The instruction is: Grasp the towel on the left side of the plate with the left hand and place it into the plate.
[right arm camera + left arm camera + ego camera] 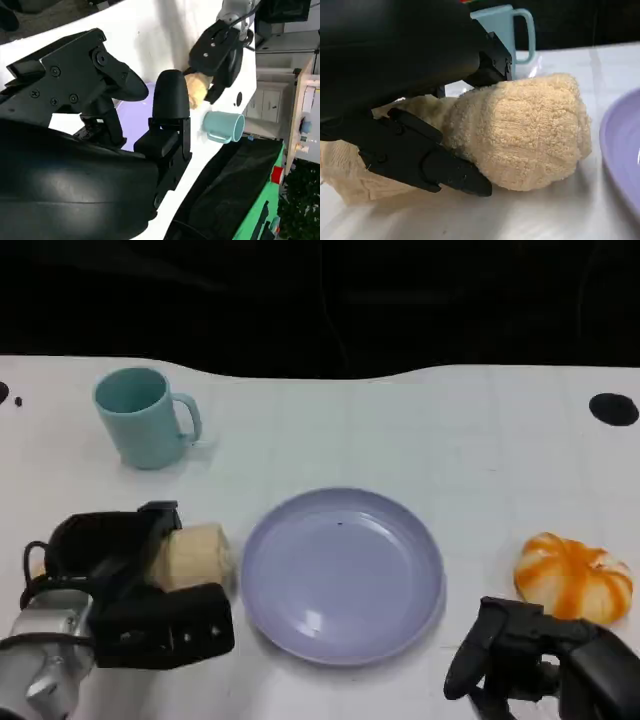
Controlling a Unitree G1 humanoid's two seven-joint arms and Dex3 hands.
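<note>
A: Towel — where does it sit?

B: On the white table, just beside the lavender plate, at the plate's nine o'clock. It is a rolled, cream-coloured terry bundle. None of it lies in the plate.

A: And the left hand?

B: It is wrapped around the towel. In the left wrist view the towel bulges out between the black fingers, one pressed along its underside and the rest of the hand over its top. So the left hand grips the towel, with the towel's lower edge looking to be still against the table.

A: The right hand?

B: At the plate's four to five o'clock, raised over the table's near edge. Its fingers are apart and nothing is in them; the right wrist view shows the same, fingers spread with only air between.

A: Anything else around?

B: A teal mug at the plate's ten to eleven o'clock, well apart from it, handle turned toward the plate's side. An orange-and-white rounded object at the plate's three o'clock, near the right hand but not touching it.
</note>
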